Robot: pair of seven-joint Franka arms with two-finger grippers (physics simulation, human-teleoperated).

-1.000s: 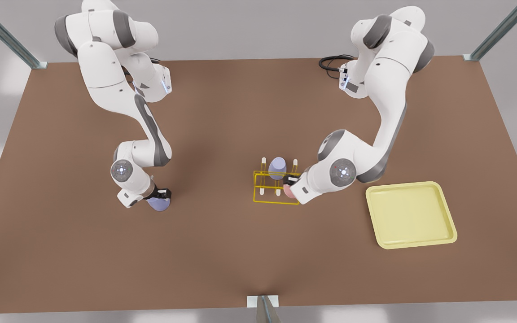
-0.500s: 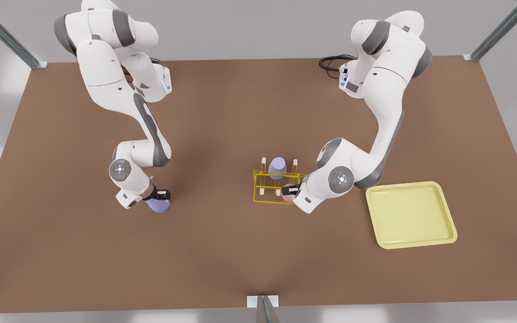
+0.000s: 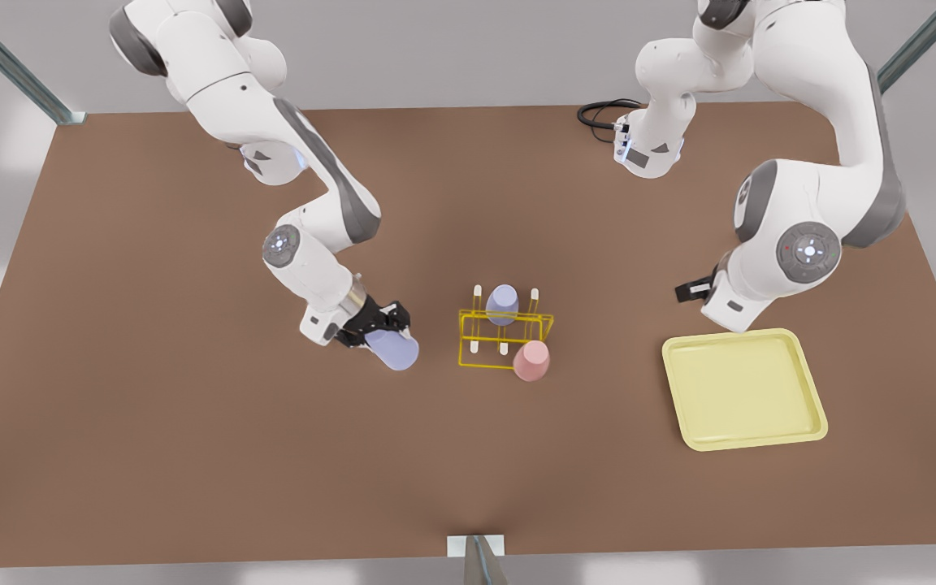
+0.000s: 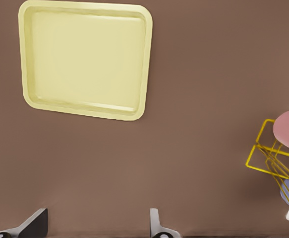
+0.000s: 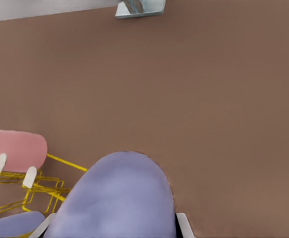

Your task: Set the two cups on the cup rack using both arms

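The cup rack is a yellow wire frame with cream pegs at the table's middle. A pale pink cup sits upside down on its near corner peg, and a lavender cup sits on a far peg. My right gripper, at the rack's side toward the front view's left, is shut on a second lavender cup, tilted above the table; this cup looms large in the right wrist view beside the rack. My left gripper hangs open and holds nothing, well away toward the front view's right.
A pale yellow square tray lies on the brown table just in front of the left gripper; the left wrist view shows this tray and the rack. A black cable lies at the back edge.
The left gripper let go of the pink cup on the rack and drew back toward the tray. The right gripper lifted its lavender cup and carried it toward the rack.
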